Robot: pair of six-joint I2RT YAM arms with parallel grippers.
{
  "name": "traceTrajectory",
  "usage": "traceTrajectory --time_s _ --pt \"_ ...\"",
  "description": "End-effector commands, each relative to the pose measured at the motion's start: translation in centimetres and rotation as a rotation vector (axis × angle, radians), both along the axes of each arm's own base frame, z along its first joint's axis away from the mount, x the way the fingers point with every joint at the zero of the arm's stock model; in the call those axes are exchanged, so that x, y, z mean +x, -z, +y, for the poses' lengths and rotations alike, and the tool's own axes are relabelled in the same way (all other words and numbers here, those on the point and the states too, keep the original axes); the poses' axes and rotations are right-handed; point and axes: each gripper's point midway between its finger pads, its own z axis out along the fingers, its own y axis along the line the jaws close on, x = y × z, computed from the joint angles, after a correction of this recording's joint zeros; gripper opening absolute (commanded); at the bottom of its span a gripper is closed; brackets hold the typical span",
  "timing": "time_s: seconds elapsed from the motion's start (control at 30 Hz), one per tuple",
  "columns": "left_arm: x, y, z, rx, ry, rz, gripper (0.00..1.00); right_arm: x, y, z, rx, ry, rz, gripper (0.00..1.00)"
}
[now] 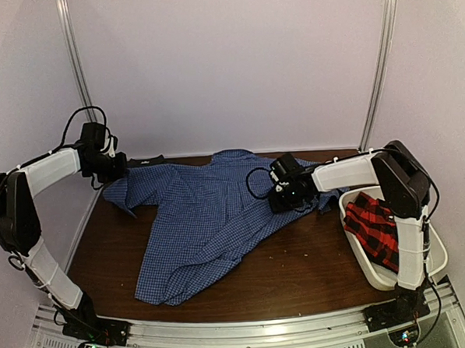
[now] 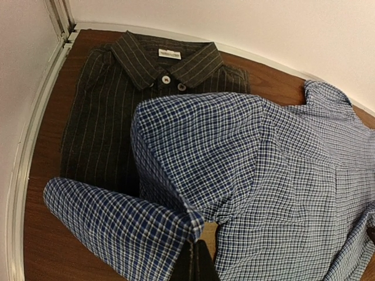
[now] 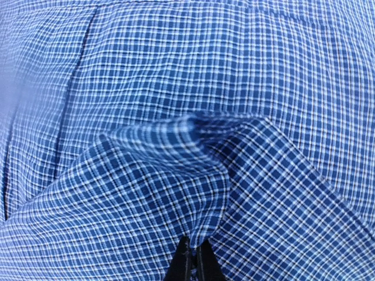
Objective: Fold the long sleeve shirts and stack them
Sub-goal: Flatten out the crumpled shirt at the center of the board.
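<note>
The blue gingham shirt (image 1: 204, 222) lies spread across the tabletop (image 1: 300, 272) mid-frame. The left claw (image 1: 117, 168) pinches its upper-left sleeve and the right claw (image 1: 283, 198) its right side, likely to flatten it.

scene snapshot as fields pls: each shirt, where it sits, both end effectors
blue gingham shirt: spread on table, crumpled, partly over the dark shirt
dark striped shirt: folded, far left corner, collar showing
red-and-black plaid shirt: in white tub, right side
left end effector: shut on blue gingham shirt, near the sleeve
right end effector: shut on blue gingham shirt, pinching a fold
</note>
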Motion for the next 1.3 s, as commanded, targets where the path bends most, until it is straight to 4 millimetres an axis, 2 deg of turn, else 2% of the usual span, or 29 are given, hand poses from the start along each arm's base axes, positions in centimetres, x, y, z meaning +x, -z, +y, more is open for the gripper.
traceTrajectory --time_s 0.0,0.13,0.27,0.33,0.57,0.73,0.9,1.07,1.2,1.27 --pt "0.0 -1.9 -0.5 -0.003 0.031 -0.064 0.00 -0.1 -3.3 0.4 0.044 0.003 -0.037 0.00" --pt "0.0 -2.0 -0.6 -0.008 0.039 -0.065 0.00 -1.7 -6.0 -0.6 0.022 0.016 -0.048 0.00" --pt "0.0 -2.1 -0.8 -0.012 0.048 -0.066 0.00 -5.2 -7.6 -2.0 0.015 0.014 -0.023 0.00" --pt "0.0 -2.2 -0.9 -0.015 0.054 -0.069 0.00 -7.5 -7.8 -3.0 0.010 0.016 0.000 0.00" --pt "0.0 -2.4 -1.3 -0.031 0.070 -0.071 0.00 -17.2 -5.8 -7.6 -0.028 0.056 0.143 0.00" --pt "0.1 -2.0 -1.4 -0.035 0.079 -0.062 0.00 -22.1 -5.3 -10.7 -0.002 0.117 0.219 0.00" --pt "0.2 -1.7 -1.6 -0.042 0.086 -0.054 0.00 -24.1 -4.7 -12.9 -0.038 0.172 0.260 0.00" --pt "0.2 -1.3 -1.6 -0.037 0.085 -0.043 0.00 -24.5 -5.1 -14.1 -0.084 0.197 0.266 0.00" --pt "0.2 -1.3 -1.6 -0.037 0.085 -0.042 0.00 -24.9 -5.9 -14.2 -0.071 0.197 0.274 0.00" --pt "0.3 -1.3 -1.6 -0.037 0.086 -0.043 0.00 -25.7 -5.7 -13.9 -0.046 0.188 0.300 0.00"
